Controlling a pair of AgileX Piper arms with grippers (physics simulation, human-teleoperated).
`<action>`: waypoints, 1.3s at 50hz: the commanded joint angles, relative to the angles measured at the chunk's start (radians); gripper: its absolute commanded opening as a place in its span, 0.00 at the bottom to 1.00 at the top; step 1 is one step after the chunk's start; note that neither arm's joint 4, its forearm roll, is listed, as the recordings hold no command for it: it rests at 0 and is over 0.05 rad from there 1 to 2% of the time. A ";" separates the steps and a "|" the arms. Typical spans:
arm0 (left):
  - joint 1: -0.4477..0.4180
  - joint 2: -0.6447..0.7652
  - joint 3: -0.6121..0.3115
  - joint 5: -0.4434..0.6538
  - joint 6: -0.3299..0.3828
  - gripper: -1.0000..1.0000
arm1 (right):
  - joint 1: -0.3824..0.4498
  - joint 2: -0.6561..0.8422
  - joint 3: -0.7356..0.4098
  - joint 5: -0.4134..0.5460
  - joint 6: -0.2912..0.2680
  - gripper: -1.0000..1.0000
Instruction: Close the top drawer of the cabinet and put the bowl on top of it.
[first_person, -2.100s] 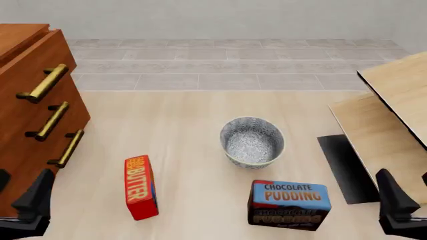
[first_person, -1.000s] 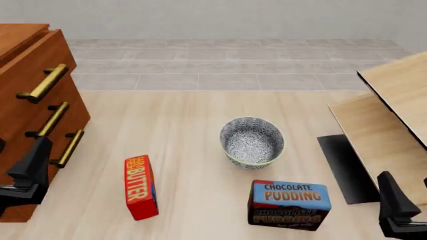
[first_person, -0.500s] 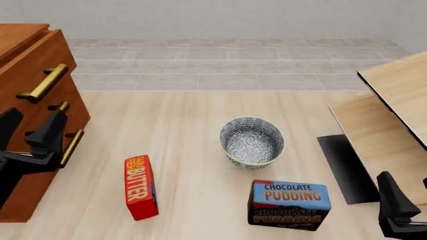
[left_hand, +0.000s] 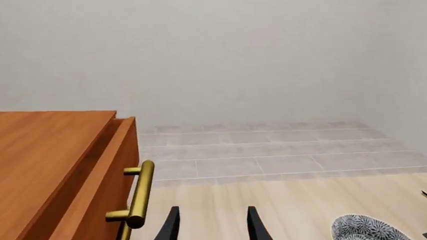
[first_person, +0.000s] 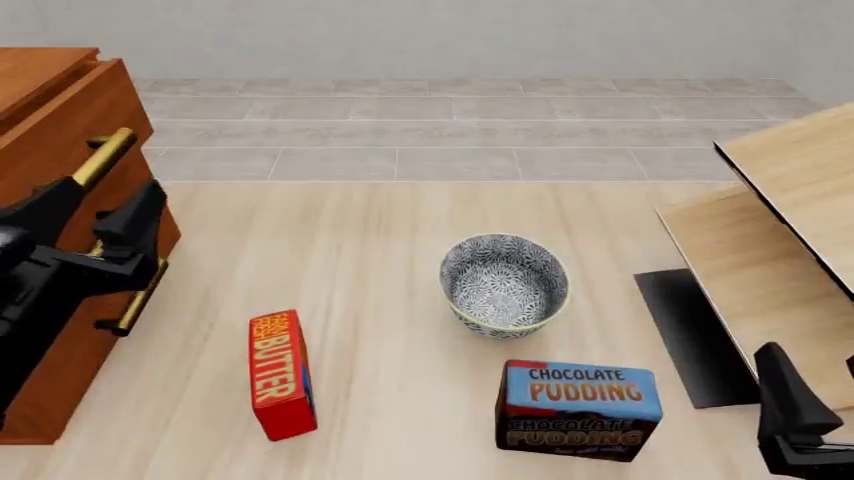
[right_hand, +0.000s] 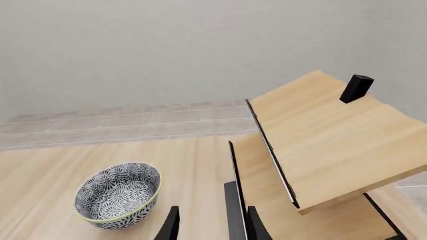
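Observation:
The reddish-brown cabinet (first_person: 40, 330) stands at the left. Its top drawer (first_person: 64, 125) juts out a little from the body, with a gap behind its front (left_hand: 110, 170). The drawer's brass handle (first_person: 104, 155) also shows in the left wrist view (left_hand: 140, 192). My left gripper (first_person: 114, 195) is open, level with that handle and just in front of it; in its own view (left_hand: 213, 227) nothing is between the fingers. The patterned bowl (first_person: 505, 283) sits upright on the floor mid-scene (right_hand: 119, 195). My right gripper (first_person: 807, 365) is low at the right, open (right_hand: 213, 227) and empty.
A red butter box (first_person: 280, 372) lies left of the bowl, and a chocolate pudding box (first_person: 581, 408) lies in front of it. Pale wood furniture (first_person: 787, 230) with a dark base plate (first_person: 681, 335) fills the right side. Two lower drawer handles (first_person: 134, 295) sit behind my left arm.
My left gripper has risen and moved forward along the cabinet front, from beside the bottom drawer up to the top drawer's handle. The right gripper, bowl and boxes have stayed put.

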 joint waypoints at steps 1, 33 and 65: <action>0.021 0.107 -0.062 -0.041 0.001 1.00 | -0.004 -0.001 0.000 -0.001 0.005 1.00; 0.125 0.274 -0.087 -0.119 -0.053 1.00 | -0.008 -0.002 0.000 -0.002 0.007 1.00; 0.237 0.237 -0.091 -0.093 -0.016 1.00 | -0.002 -0.001 -0.001 0.004 0.008 1.00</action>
